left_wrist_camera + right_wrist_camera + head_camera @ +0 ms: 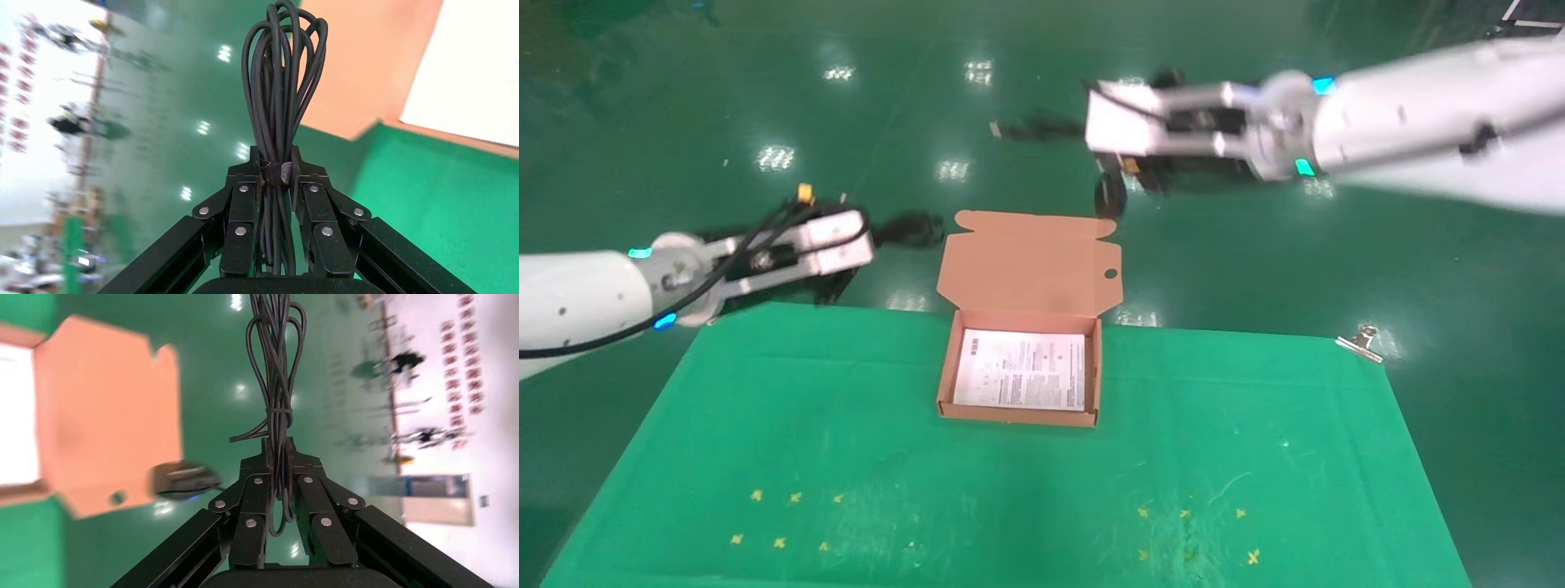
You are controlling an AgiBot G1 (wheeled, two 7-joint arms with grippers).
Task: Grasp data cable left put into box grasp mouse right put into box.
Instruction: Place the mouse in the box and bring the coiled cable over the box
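**A:** What is sitting on the surface right now?

**B:** A green cloth is covering it, with small yellow crosses marked near the front edge on both sides. The box is resting at the middle of the far edge, lid folded back and hanging out over the floor, a white printed sheet lying flat inside. A metal clip is pinching the cloth at the far right corner.

**A:** And the arms?

**B:** Both are hanging out past the far edge, over the glossy green floor that is throwing back the ceiling lights. The left end effector is clenching the data cable at its wrapped middle, with the loops fanning out beyond the fingertips. It is sitting just left of the box lid, apart from it.

**A:** The right one?

**B:** The right end effector is up higher, beyond the lid's right corner, and it is gripping the thin cord rather than the body. The mouse is dangling below it, showing dark and blurred with a blue spot, close by the lid's round hole in the right wrist view. From the head view it is only a dark shape hanging just above the lid's far edge.

**A:** Anything else in the room?

**B:** Pale walls and blurred racks are showing far off in the wrist views; I cannot make out more.
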